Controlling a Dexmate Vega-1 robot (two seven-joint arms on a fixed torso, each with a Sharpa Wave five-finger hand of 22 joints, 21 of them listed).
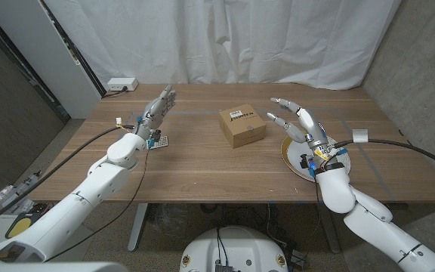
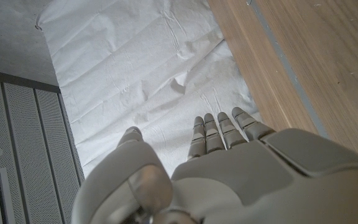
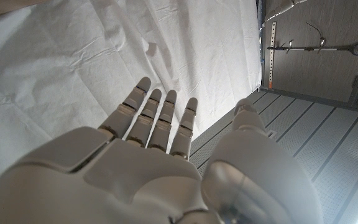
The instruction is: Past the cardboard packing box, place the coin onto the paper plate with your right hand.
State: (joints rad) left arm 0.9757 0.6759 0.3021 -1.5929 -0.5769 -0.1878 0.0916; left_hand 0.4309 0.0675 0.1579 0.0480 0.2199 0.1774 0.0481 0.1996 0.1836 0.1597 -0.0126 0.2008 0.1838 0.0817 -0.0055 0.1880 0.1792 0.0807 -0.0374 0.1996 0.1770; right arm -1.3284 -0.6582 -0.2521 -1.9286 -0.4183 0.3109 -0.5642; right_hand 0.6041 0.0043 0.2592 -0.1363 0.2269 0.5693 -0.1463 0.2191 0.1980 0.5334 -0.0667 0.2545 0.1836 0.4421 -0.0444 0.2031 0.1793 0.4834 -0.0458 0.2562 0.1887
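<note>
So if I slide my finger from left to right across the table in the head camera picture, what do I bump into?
Left hand → cardboard packing box → right hand, raised over the paper plate → small white tag on the right arm's cable.

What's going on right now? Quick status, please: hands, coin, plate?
Both hands open: left hand raised, right hand over the paper plate, fingers spread. Coin: cannot make it out. Cardboard box sits just left of the plate.

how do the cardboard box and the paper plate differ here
The cardboard box is a brown block with a label on top, standing in full view mid-table; the paper plate is flat, white with a darker rim, and partly hidden under the right hand. Both sit on the wooden table.
</note>
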